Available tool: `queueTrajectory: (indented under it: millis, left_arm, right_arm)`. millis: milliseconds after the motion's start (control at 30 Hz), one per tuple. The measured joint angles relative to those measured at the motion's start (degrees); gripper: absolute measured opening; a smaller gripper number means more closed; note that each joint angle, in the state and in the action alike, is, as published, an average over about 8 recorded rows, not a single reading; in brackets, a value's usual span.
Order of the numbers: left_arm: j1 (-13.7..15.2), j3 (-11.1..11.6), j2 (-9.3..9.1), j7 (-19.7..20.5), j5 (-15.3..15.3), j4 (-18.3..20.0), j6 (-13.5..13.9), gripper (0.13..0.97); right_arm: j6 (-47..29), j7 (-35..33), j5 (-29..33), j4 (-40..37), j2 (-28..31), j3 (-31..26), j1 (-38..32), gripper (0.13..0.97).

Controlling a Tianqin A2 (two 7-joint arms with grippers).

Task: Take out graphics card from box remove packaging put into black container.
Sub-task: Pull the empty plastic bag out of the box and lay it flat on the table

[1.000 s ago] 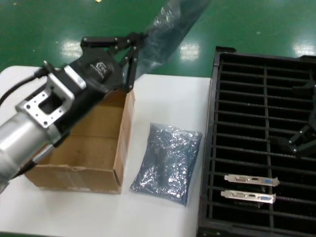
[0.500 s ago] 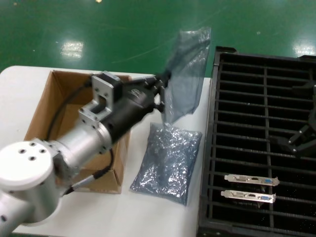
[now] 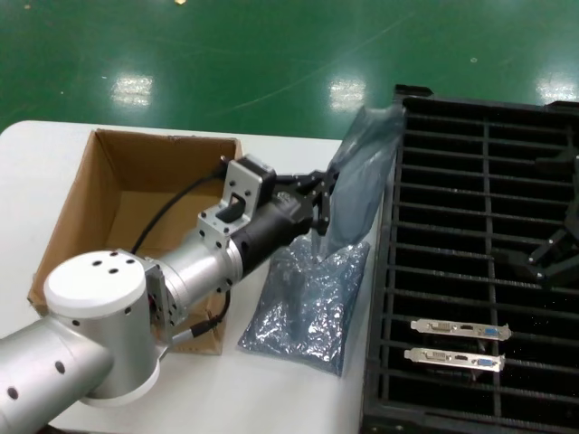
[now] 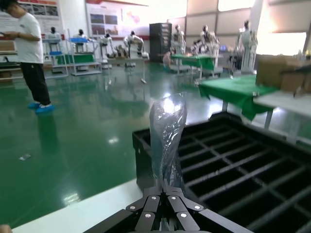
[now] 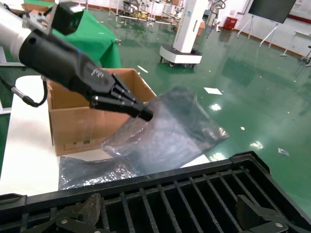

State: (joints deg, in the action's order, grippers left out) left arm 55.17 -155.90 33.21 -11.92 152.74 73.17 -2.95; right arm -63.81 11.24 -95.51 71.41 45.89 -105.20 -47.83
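My left gripper [image 3: 323,203] is shut on the edge of a semi-transparent grey packaging bag [image 3: 364,167], holding it upright in the air by the far part of the black container's left rim. The left wrist view shows the jaws [image 4: 167,191] pinched on that bag [image 4: 167,136]. I cannot tell whether a card is inside it. A second crinkly bag [image 3: 308,298] lies flat on the table. Two graphics cards [image 3: 461,330] [image 3: 455,360] stand in container slots. The brown box [image 3: 127,203] sits left of the arm. My right gripper [image 3: 534,212] hangs open over the container [image 5: 194,194].
The white table [image 3: 289,398] carries the box, the loose bag and the container. My left arm's thick silver link [image 3: 99,334] covers the box's near corner. The right wrist view also shows the left gripper [image 5: 141,112], the held bag [image 5: 170,131] and the box [image 5: 73,126]. Green floor lies beyond.
My left gripper has swung with the bag from beyond the box's far side, right and down, to the container's left rim. The right arm has not moved.
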Motion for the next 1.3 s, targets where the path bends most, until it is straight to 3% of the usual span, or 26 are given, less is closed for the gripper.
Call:
queueTrajectory:
  millis: [233,500,967,1300]
  left_arm:
    - [0.57,-1.57,-0.83,-7.81,4.21,-2.90,-0.85,0.140]
    - [0.20,-1.81,0.68,-8.49,4.91,-1.74,-2.43,0.160]
    - [-0.60,-1.84,7.63,-5.83,4.99,10.01,-5.00,0.286]
    - [-1.27,-1.84,14.02,-7.48,4.99,21.69,-7.56,0.486]
  right_arm:
    - [0.00,0.00,0.00,0.00,0.00,0.00,0.00,0.966]
    - [0.00,0.00,0.00,0.00,0.00,0.00,0.00,0.966]
    - [0.00,0.00,0.00,0.00,0.00,0.00,0.00,0.966]
    - [0.00,0.00,0.00,0.00,0.00,0.00,0.00,0.966]
